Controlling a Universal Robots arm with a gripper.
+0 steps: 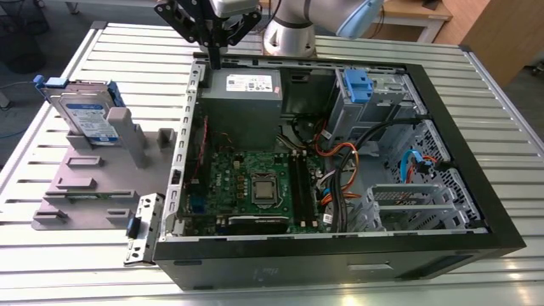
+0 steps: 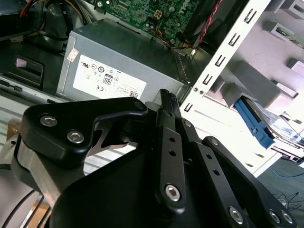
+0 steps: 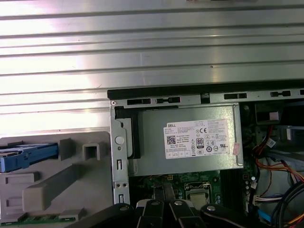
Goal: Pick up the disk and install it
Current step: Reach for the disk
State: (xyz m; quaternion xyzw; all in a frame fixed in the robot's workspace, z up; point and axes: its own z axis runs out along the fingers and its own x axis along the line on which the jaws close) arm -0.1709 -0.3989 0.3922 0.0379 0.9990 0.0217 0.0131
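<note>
- The disk (image 1: pixel 85 118) is seen standing on edge and tilted back in a grey fixture (image 1: pixel 85 185), on the exterior view's left of the open computer case (image 1: pixel 340 261). Its blue handle end (image 1: pixel 51 81) is uppermost.
- In the first wrist view the disk's blue rail (image 3: pixel 26 156) is seen just beside the fixture's grey blocks.
- The disk's upper edges are left free. Its lower part is held between the fixture's upright posts.
- The jaws are clenched together with nothing gripped between them.
- The jaws are held over the case's rim beside the power-supply box (image 1: pixel 242 105), well apart from the disk.
- Open bench (image 1: pixel 102 274) of slatted metal is seen around the fixture and the case.
- One disk, one fixture, one case and one power-supply box are counted.
- One blue latch (image 1: pixel 357 86) on a silver cage is seen inside the case, toward the exterior view's right.
</note>
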